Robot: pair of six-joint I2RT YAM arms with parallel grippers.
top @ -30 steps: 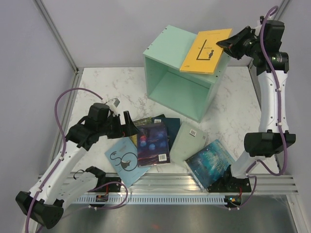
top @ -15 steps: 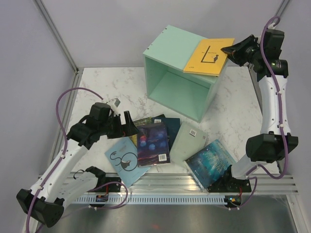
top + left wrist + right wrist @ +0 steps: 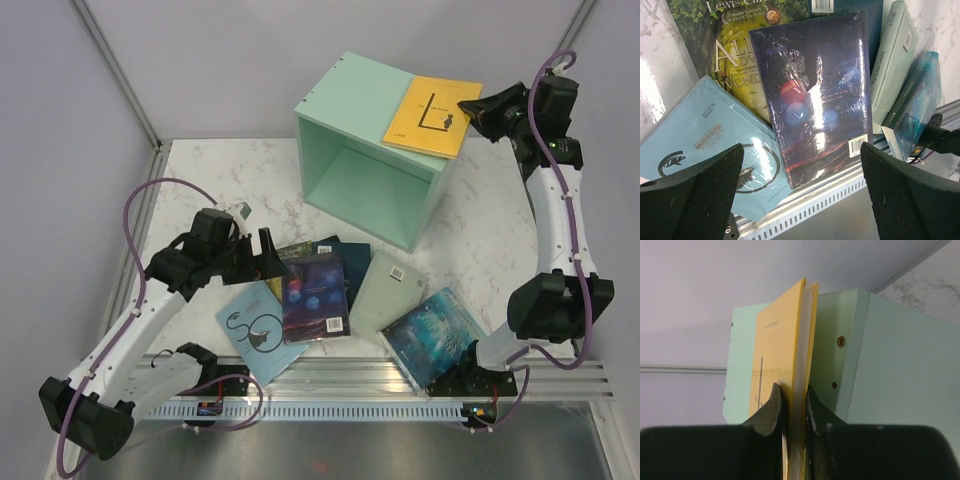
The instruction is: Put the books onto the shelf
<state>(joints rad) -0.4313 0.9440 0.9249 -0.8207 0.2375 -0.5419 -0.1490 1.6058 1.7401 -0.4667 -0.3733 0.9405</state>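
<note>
The mint-green shelf point(image 3: 340, 105) stands at the back of the table, its open face toward the arms. A yellow book point(image 3: 430, 115) lies over its top right corner, and my right gripper point(image 3: 472, 108) is shut on that book's edge point(image 3: 801, 340). Several more books lie in a loose pile near the front: a light blue one with a black swirl point(image 3: 250, 330), a dark navy one point(image 3: 315, 297), a green-gold one point(image 3: 730, 55), a pale mint one point(image 3: 392, 285) and an icy blue one point(image 3: 432, 335). My left gripper point(image 3: 268, 252) hovers open over the pile's left side.
A slotted metal rail point(image 3: 380, 405) runs along the table's near edge. Grey walls close in the left and right sides. The marble tabletop point(image 3: 220, 180) shows bare to the left of the shelf.
My right gripper has swung the yellow book from a tilted pose to lie flatter over the shelf's top, shifting slightly right. The left arm has edged a little right.
</note>
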